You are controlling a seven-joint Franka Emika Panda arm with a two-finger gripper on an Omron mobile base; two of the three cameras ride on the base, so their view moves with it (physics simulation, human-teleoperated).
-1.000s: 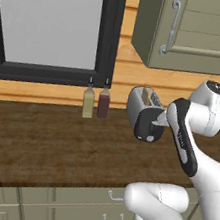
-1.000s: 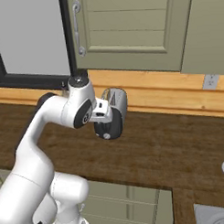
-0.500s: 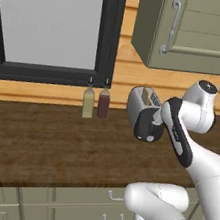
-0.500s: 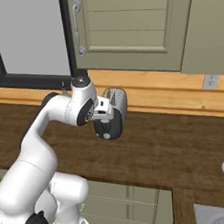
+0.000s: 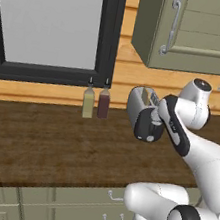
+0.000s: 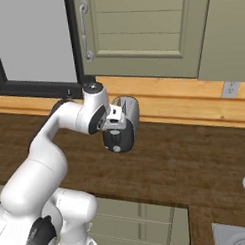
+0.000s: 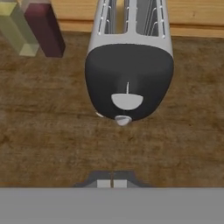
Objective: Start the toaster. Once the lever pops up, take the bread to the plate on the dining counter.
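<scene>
Silver boxy toaster, rounded black end

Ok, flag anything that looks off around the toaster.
Nothing stands out. The toaster sits upright on the worktop, the lever looks intact, and the two bottles stand upright beside it. No spills.

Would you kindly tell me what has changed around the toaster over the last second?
The arm has swung its upper joint slightly to the left in the left base view, hand remaining beside the toaster. Nothing was grasped or released. The toaster, its lever and the two bottles kept their places on the worktop.
</scene>
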